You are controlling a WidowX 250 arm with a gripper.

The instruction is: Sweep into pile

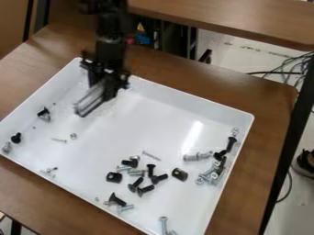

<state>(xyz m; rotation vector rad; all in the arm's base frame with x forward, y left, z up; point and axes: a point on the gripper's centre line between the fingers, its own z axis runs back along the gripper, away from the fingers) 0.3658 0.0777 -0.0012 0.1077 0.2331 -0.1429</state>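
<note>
This looks like a robotics lab or workshop, with a black robot arm (111, 43) over a white tray (150, 126) of loose screws and bolts (150, 170) on a brown tabletop (270, 102), a second brown table (245, 20) behind, and tangled cables (299, 64) trailing over pale, marked floor (221, 56).

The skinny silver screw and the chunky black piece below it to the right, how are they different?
The skinny screw is silver; the chunky piece is black. The skinny screw is long and thin, while the chunky piece is short and wide. Both lie in the white tray.
</note>
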